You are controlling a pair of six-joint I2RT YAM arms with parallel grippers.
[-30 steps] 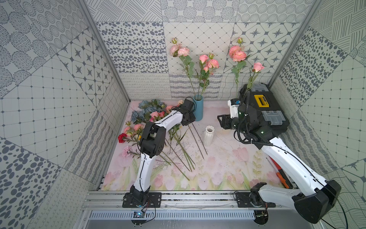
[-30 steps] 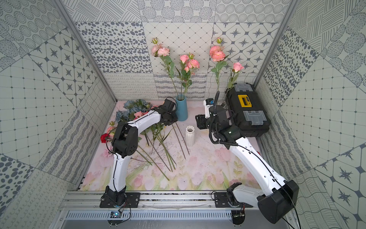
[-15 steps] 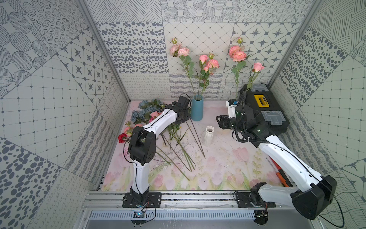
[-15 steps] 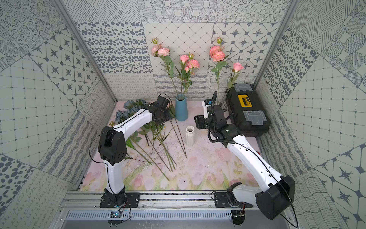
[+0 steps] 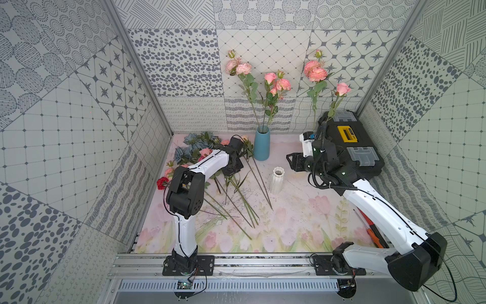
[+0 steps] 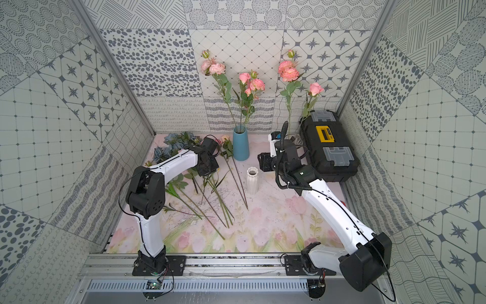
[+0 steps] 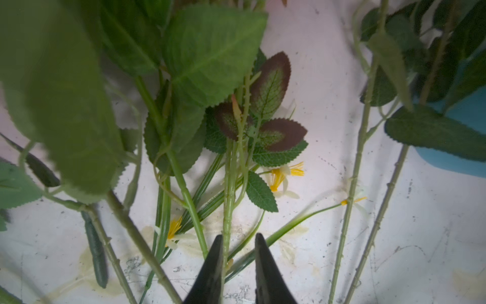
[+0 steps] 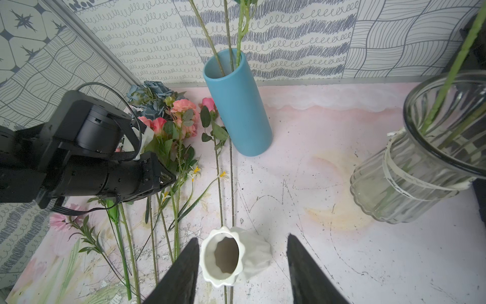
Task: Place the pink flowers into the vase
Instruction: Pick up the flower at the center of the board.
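Lying loose on the floral mat (image 5: 302, 210), several pink flowers (image 8: 184, 109) rested at its left side, just beside the blue-grey flowers (image 8: 151, 92). More pink blooms stood in the blue vase (image 5: 261, 143) and in the glass vase (image 8: 420, 168). The left gripper (image 7: 238, 238) was down among the stems, its jaws a little apart with one thorny green stem (image 7: 228, 200) between them, against one finger but not pinched. The right gripper (image 8: 242, 237) hung near the white vase (image 8: 226, 258), jaws wide, holding nothing.
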